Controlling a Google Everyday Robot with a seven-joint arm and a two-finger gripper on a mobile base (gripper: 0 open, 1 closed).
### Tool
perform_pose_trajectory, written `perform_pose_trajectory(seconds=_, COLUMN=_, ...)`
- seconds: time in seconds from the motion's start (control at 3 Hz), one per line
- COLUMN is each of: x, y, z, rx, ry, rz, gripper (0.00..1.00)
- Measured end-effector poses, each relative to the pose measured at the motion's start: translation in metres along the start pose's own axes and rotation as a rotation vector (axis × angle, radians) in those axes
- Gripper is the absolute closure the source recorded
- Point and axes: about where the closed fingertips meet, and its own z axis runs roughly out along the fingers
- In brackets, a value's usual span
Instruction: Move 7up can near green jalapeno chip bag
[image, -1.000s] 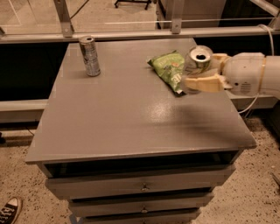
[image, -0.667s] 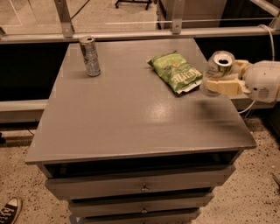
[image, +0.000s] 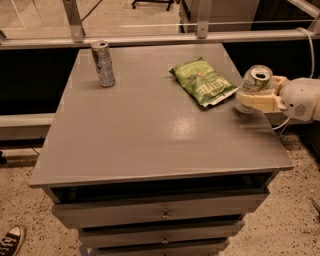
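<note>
The 7up can (image: 256, 80) stands near the right edge of the grey table (image: 150, 125), just right of the green jalapeno chip bag (image: 202, 82). The bag lies flat at the back right of the table top, its whitish sealed end toward the can. My gripper (image: 250, 97) comes in from the right, with cream fingers (image: 260, 102) on either side of the can's lower body. My white arm (image: 302, 97) extends off the right edge.
A slimmer, taller silver-grey can (image: 103, 64) stands at the back left of the table. Drawers (image: 162, 215) lie below the front edge. A metal rail (image: 150, 37) runs behind the table. A shoe (image: 10, 240) sits on the floor at the bottom left.
My gripper with the 7up can has moved right, off the chip bag, to the right edge of the table. The bag is now fully uncovered.
</note>
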Motion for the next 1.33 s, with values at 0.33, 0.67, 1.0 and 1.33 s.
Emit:
perform_pose_trajectory(seconds=0.33, x=0.014, y=-0.014, z=0.016, rx=0.001, ry=0.002, rz=0.029, gripper=0.75)
perform_pose_trajectory(seconds=0.67, x=0.021, y=-0.019, z=0.025, rx=0.002, ry=0.006, rz=0.046, gripper=0.52)
perform_pose_trajectory(seconds=1.0, x=0.024, y=-0.021, z=0.031, rx=0.0, ry=0.006, rz=0.055, gripper=0.29)
perform_pose_trajectory(seconds=1.33, x=0.024, y=-0.021, z=0.031, rx=0.0, ry=0.005, rz=0.055, gripper=0.05)
